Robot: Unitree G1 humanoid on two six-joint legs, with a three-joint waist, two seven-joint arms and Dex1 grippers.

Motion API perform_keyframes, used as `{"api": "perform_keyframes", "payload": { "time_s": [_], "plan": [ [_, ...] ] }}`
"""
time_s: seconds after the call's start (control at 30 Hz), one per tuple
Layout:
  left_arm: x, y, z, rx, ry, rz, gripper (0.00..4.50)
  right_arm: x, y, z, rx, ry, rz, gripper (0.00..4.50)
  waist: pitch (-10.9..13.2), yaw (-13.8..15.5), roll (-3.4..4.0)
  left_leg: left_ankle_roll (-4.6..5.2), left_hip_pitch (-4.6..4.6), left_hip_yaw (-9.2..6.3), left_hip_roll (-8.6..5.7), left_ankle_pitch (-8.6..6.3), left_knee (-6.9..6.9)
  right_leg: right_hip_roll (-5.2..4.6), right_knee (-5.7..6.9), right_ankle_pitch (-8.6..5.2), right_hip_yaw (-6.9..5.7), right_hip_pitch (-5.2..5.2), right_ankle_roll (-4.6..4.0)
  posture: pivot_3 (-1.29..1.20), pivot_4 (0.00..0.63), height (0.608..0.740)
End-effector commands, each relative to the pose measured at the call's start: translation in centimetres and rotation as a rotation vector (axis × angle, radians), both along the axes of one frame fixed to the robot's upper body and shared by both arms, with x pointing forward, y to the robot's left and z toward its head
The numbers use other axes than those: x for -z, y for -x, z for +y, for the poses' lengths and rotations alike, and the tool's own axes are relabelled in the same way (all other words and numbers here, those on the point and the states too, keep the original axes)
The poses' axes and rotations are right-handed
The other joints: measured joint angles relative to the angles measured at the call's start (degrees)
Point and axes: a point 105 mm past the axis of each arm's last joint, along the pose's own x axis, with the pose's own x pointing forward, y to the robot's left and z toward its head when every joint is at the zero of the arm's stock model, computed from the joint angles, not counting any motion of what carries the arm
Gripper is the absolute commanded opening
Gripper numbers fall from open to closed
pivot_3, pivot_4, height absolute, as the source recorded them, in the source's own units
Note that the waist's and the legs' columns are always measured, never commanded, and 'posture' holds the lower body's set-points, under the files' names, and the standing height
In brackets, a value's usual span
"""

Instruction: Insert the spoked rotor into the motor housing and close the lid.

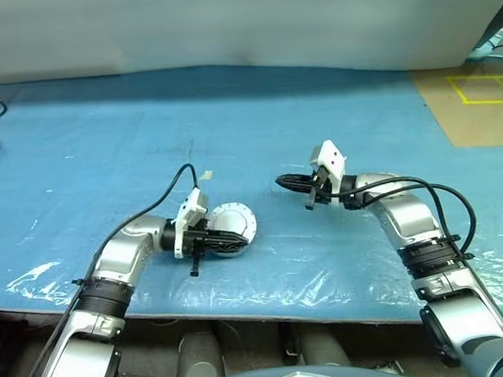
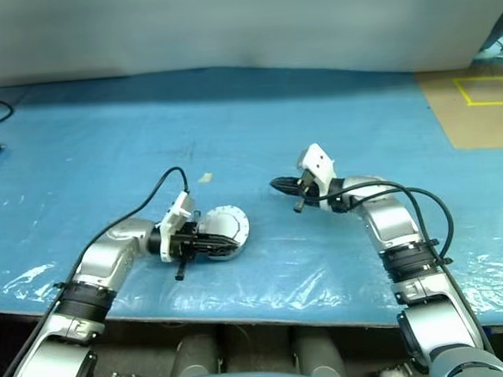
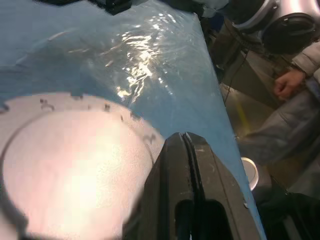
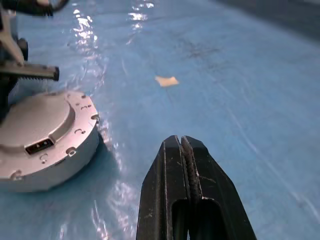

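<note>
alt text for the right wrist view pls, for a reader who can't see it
A round silver lid sits closed on its housing on a blue table cover, apart from the right pincer, whose two black fingers are shut with nothing between them. A small tan scrap lies on the cover beyond.

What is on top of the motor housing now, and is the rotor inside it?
The silver lid covers the motor housing on the blue table, with the shut left tool just above it. The lid hides the inside, so the rotor cannot be checked.
</note>
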Motion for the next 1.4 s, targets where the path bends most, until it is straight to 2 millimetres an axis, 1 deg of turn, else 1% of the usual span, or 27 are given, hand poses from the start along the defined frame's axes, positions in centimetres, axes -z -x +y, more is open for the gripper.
{"api": "perform_keyframes", "payload": {
  "time_s": [0.03, 0.1, 0.17, 0.23, 0.3, 0.37, 0.5, 0.6, 0.67, 0.77, 0.83, 0.93, 1.1, 1.13, 1.2, 1.3, 1.4],
  "plan": [
    [-1.9, -1.4, 1.3, -0.134, 0.039, -0.094, 0.04, -2.0, 0.0, 0.9, -0.053, -0.052, -0.071, 0.0, 0.0, 0.0, 0.0, 0.0, -0.02, 0.0, 0.01, 0.0, 0.01, 0.0, 0.0, 0.0, -0.01, 0.0, 0.0, 0.0, 0.15, 0.74],
    [-3.4, -2.2, 1.9, -0.212, 0.079, -0.147, 0.04, -2.5, 0.2, 1.5, -0.094, -0.077, -0.083, 0.0, 0.0, 0.1, 0.0, 0.06, -0.05, 0.0, 0.01, -0.03, 0.05, -0.01, 0.0, 0.0, -0.03, 0.0, 0.0, 0.0, 0.15, 0.74],
    [-4.7, -2.5, 2.3, -0.245, 0.116, -0.182, 0.04, -2.8, 0.4, 1.8, -0.129, -0.089, -0.093, 0.0, 0.0, 0.0, -0.01, 0.09, -0.08, 0.0, 0.0, -0.05, 0.08, -0.04, 0.0, 0.0, -0.03, 0.0, 0.0, 0.0, 0.15, 0.74],
    [-6.1, -2.0, 2.5, -0.25, 0.155, -0.207, 0.04, -2.9, 0.9, 2.3, -0.181, -0.081, -0.102, 0.0, 0.0, 0.0, -0.01, 0.08, -0.11, 0.0, 0.0, -0.05, 0.09, -0.04, 0.0, 0.0, -0.03, -0.01, 0.0, 0.0, 0.15, 0.74],
    [-7.0, -1.3, 2.6, -0.245, 0.179, -0.224, 0.04, -2.9, 1.5, 2.9, -0.238, -0.076, -0.1, 0.0, 0.0, -0.2, -0.01, 0.08, -0.13, 0.0, 0.02, -0.04, 0.06, -0.03, -0.01, 0.0, -0.04, -0.03, 0.0, 0.0, 0.15, 0.74],
    [-7.6, -0.5, 2.5, -0.243, 0.198, -0.229, 0.04, -2.4, 2.3, 3.5, -0.299, -0.055, -0.086, 0.0, 0.0, -0.4, -0.01, 0.06, -0.16, 0.0, 0.01, -0.04, 0.01, -0.03, -0.04, -0.02, -0.05, -0.06, 0.01, 0.0, 0.15, 0.74],
    [-7.7, 0.7, 2.9, -0.257, 0.174, -0.236, 0.04, -1.2, 3.5, 4.2, -0.385, -0.006, -0.054, 0.0, 0.0, -0.9, -0.01, 0.08, -0.17, 0.0, 0.04, -0.04, -0.04, 0.01, -0.03, -0.06, -0.07, -0.11, -0.03, 0.0, 0.15, 0.74],
    [-6.7, 1.4, 3.7, -0.285, 0.112, -0.235, 0.04, -1.2, 3.9, 4.7, -0.416, -0.025, -0.031, 0.0, 0.0, -1.0, 0.0, 0.14, -0.15, 0.0, 0.04, -0.08, -0.04, 0.01, -0.01, -0.07, -0.07, -0.11, -0.02, 0.0, 0.15, 0.74],
    [-6.1, 1.8, 4.5, -0.312, 0.056, -0.264, 0.04, -1.2, 4.2, 5.1, -0.442, -0.02, -0.028, 0.0, 0.0, -1.0, 0.0, 0.15, -0.14, 0.0, 0.04, -0.09, -0.02, 0.01, -0.01, -0.07, -0.06, -0.1, -0.02, 0.0, 0.15, 0.74],
    [-4.7, 2.7, 5.6, -0.305, -0.062, -0.325, 0.0, -1.1, 4.4, 5.8, -0.47, -0.017, -0.032, 0.59, 0.0, -1.0, 0.0, 0.16, -0.13, 0.0, 0.07, -0.09, -0.03, 0.02, -0.01, -0.08, -0.07, -0.1, -0.01, 0.0, 0.15, 0.74],
    [-4.6, 2.9, 5.9, -0.32, -0.076, -0.341, 0.0, -1.1, 4.4, 6.2, -0.479, -0.016, -0.035, 1.22, 0.0, -1.0, 0.01, 0.18, -0.13, 0.0, 0.06, -0.11, -0.04, 0.02, -0.03, -0.08, -0.07, -0.1, 0.0, 0.0, 0.15, 0.74],
    [-3.9, 2.5, 6.3, -0.353, -0.121, -0.414, 0.0, -0.9, 4.2, 7.0, -0.494, -0.014, -0.041, 2.22, 0.0, -0.9, 0.0, 0.19, -0.14, 0.0, 0.05, -0.11, -0.01, 0.0, -0.02, -0.08, -0.07, -0.1, 0.0, 0.0, 0.15, 0.74],
    [-2.5, 2.8, 5.6, -0.318, -0.138, -0.42, 0.0, -0.4, 4.2, 8.0, -0.522, 0.004, -0.026, 3.98, 0.0, -0.9, 0.0, 0.17, -0.1, 0.0, 0.06, -0.1, -0.01, 0.0, 0.02, -0.08, -0.07, -0.09, 0.0, 0.0, 0.15, 0.74],
    [-2.3, 2.7, 5.6, -0.318, -0.137, -0.417, 0.0, -0.2, 4.1, 8.1, -0.517, 0.018, -0.03, 4.27, 0.0, -0.9, 0.0, 0.17, -0.11, 0.0, 0.05, -0.1, -0.01, 0.0, 0.02, -0.08, -0.07, -0.09, 0.0, 0.0, 0.15, 0.74],
    [-1.8, 2.2, 5.6, -0.328, -0.128, -0.411, 0.0, 0.2, 3.6, 8.4, -0.499, 0.044, -0.04, 4.27, 0.0, -1.0, 0.01, 0.16, -0.11, 0.01, 0.06, -0.09, -0.01, 0.0, 0.03, -0.08, -0.07, -0.09, -0.01, 0.0, 0.15, 0.74],
    [-0.5, 2.0, 5.4, -0.297, -0.142, -0.407, 0.0, 0.9, 3.3, 9.0, -0.499, 0.081, -0.049, 4.27, 0.0, -0.9, 0.0, 0.15, -0.07, 0.01, 0.06, -0.09, 0.02, 0.01, 0.11, -0.08, -0.07, -0.09, -0.01, 0.0, 0.15, 0.74],
    [0.0, 1.6, 5.5, -0.301, -0.12, -0.402, 0.0, 0.8, 3.3, 9.4, -0.506, 0.065, -0.037, 4.27, 0.0, -1.0, 0.0, 0.13, -0.08, 0.01, 0.06, -0.08, 0.08, 0.01, 0.12, -0.07, -0.05, -0.08, -0.01, 0.0, 0.15, 0.74]
  ]
}}
